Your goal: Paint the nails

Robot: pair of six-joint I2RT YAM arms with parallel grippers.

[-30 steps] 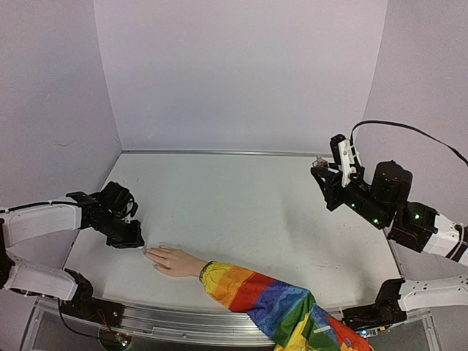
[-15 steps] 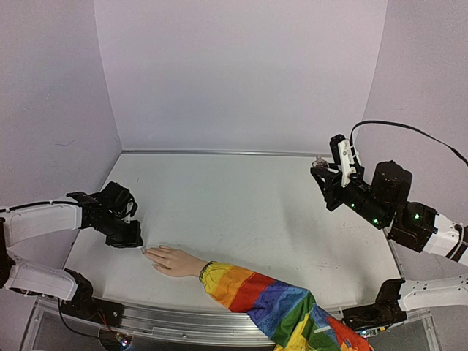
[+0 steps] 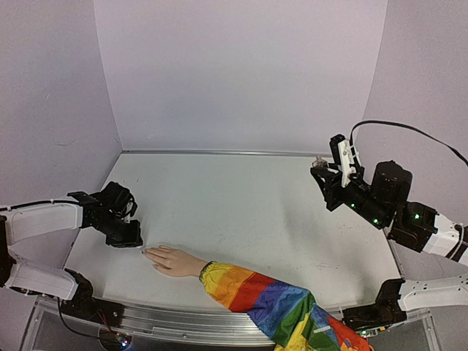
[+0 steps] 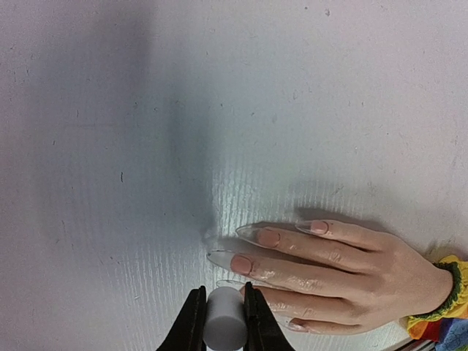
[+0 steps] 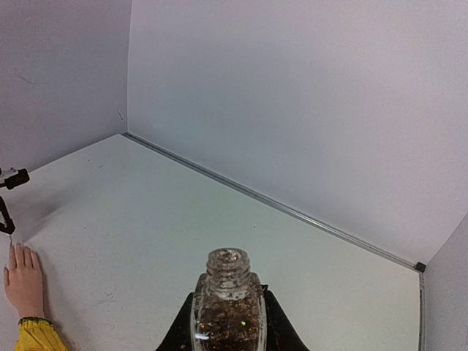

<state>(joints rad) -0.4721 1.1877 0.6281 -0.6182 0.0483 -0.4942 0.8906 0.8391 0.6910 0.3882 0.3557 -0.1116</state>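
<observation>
The pale peach mannequin hand (image 3: pixel 175 261) lies palm down at the near left, its rainbow-striped sleeve (image 3: pixel 263 300) trailing to the right. Its nails (image 4: pixel 242 264) are pink with long clear tips and point left. My left gripper (image 4: pixel 224 311) is shut on a white cylindrical brush cap (image 4: pixel 224 325), held just above the tips of the lower fingers. The brush itself is hidden. My right gripper (image 5: pixel 228 318) is shut on a small clear uncapped bottle (image 5: pixel 228 307) of dark glittery polish, held upright high at the right (image 3: pixel 322 167), far from the hand.
The white table (image 3: pixel 248 205) is enclosed by pale walls, with a metal strip (image 3: pixel 219 153) along the back edge. The arm bases stand at the near corners. In the right wrist view the mannequin hand (image 5: pixel 22 281) shows far down at the left.
My left gripper has shifted only very slightly beside the fingertips. The right arm and the bottle have not moved.
</observation>
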